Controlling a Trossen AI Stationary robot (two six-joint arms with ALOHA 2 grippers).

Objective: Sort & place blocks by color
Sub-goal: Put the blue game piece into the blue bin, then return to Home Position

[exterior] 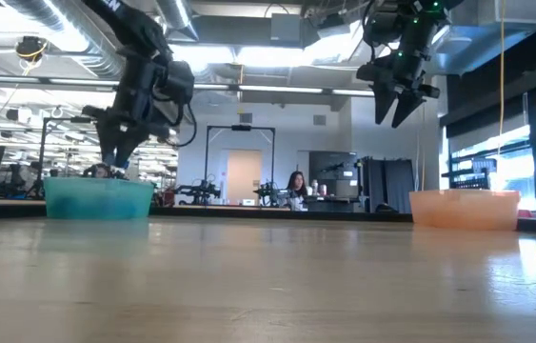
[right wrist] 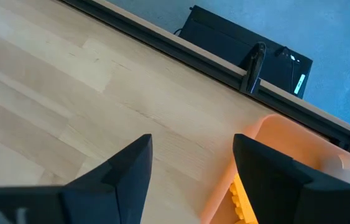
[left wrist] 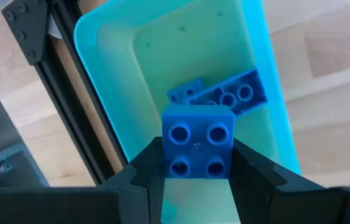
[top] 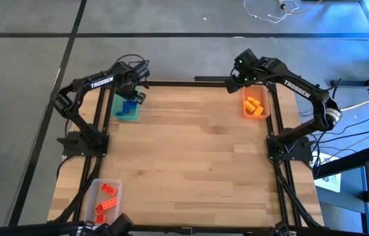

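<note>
My left gripper [left wrist: 198, 177] hangs over the green tray [left wrist: 100, 93] at the table's far left corner [top: 126, 111], shut on a blue block [left wrist: 198, 142]. Two more blue blocks [left wrist: 227, 93] lie on that tray's floor. My right gripper [right wrist: 193, 168] is open and empty, raised above the table beside the orange tray [right wrist: 293, 146], which holds yellow-orange blocks [top: 254, 106]. Red-orange blocks [top: 107, 196] lie in the clear tray [top: 92, 190] at the near left corner. In the low view the left gripper [exterior: 115, 157] reaches down to the green tray's rim [exterior: 98, 198]. My left gripper pinches the square blue block by two opposite side faces [left wrist: 168, 149], one finger [left wrist: 147, 171] on each side. The fingers come from above, pointing down. The block is lifted clear above the green tray's floor, its face with four round marks turned toward the wrist camera.
A black frame rail [top: 171, 83] runs along the table's far edge and rails run down both sides. The bare wooden tabletop [top: 191, 151] stretches between the three trays. People and equipment stand in the room beyond the table [exterior: 296, 186].
</note>
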